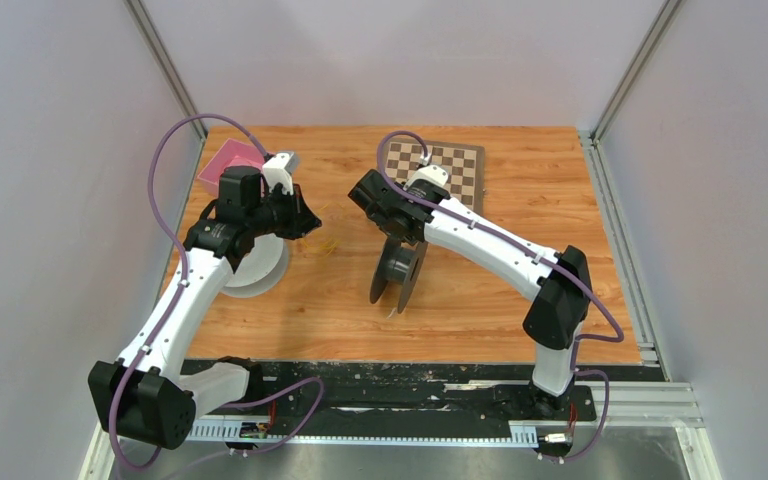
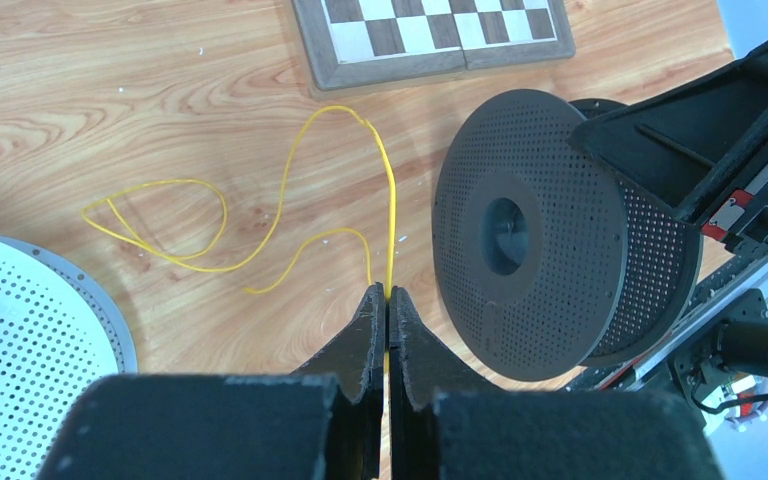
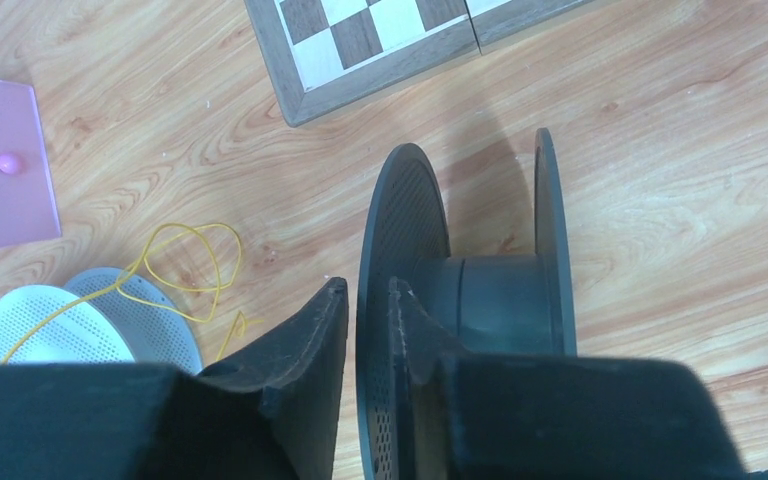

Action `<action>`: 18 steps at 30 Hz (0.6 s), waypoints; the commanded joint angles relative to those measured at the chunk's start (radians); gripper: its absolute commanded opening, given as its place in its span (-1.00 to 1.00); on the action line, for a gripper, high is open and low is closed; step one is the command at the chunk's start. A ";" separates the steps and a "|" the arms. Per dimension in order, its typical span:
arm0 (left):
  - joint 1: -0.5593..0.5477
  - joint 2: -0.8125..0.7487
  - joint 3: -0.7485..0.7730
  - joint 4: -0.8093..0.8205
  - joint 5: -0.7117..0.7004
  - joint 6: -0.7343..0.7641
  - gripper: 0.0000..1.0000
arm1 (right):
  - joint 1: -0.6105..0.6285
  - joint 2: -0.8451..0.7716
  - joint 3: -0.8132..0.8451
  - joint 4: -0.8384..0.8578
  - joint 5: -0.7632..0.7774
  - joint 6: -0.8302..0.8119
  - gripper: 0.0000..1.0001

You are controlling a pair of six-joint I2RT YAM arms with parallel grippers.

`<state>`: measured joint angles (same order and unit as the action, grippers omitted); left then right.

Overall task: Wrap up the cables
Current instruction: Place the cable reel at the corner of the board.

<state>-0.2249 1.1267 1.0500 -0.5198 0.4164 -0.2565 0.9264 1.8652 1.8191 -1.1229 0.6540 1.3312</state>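
A thin yellow cable [image 2: 278, 215] lies in loose loops on the wooden table; it also shows in the right wrist view [image 3: 192, 262] and faintly in the top view [image 1: 322, 243]. My left gripper [image 2: 388, 292] is shut on one strand of it, which runs up from the fingertips. No orange-red cable is in view. My right gripper [image 3: 368, 288] is slightly open around the left flange of a dark grey spool [image 3: 480, 300], which stands on edge [image 1: 397, 273], just right of the cable [image 2: 550, 235].
A white perforated spool [image 1: 257, 268] lies flat under my left arm, also at the left wrist view's lower left [image 2: 20, 330]. A chessboard [image 1: 437, 167] lies at the back. A pink tray [image 1: 228, 163] sits at the back left.
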 commanded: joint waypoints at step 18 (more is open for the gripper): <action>-0.002 0.001 0.005 0.028 0.012 -0.001 -1.00 | -0.001 -0.067 -0.008 0.037 0.038 -0.022 -0.36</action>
<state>-0.2249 1.1267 1.0500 -0.5198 0.4171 -0.2565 0.9264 1.8553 1.8126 -1.1164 0.6544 1.3296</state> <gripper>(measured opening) 0.007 0.319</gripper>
